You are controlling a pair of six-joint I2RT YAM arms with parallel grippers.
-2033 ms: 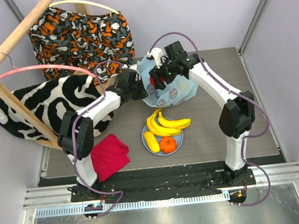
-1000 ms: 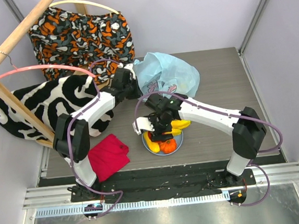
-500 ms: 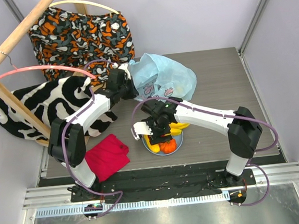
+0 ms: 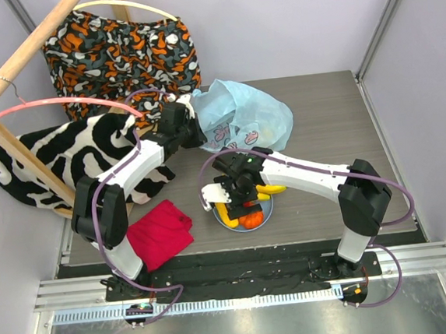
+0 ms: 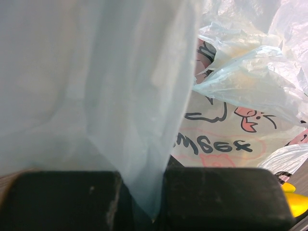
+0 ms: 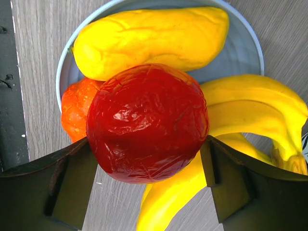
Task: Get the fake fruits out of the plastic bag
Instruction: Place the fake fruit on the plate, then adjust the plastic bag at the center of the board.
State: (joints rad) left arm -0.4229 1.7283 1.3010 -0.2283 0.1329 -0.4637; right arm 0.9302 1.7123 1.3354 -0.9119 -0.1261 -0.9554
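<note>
The left gripper point(image 5: 144, 192) is clamped tight on a fold of the crinkly, pale-blue plastic bag point(image 4: 246, 118). The glossy red fruit point(image 6: 147, 122) sits between the wide-set jaws of the right gripper point(image 6: 149, 149), over the orange fruit point(image 6: 74, 108) and banana bunch point(image 6: 250, 110) on the plate point(image 6: 248, 45). Whether the jaws press it cannot be told.

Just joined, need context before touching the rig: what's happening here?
The left gripper is shut on an edge of the plastic bag. The right gripper hangs over the plate with the red fruit between its fingers; whether gripped or loose, I cannot tell. The bananas, the orange fruit and the long yellow fruit lie on the plate.
</note>
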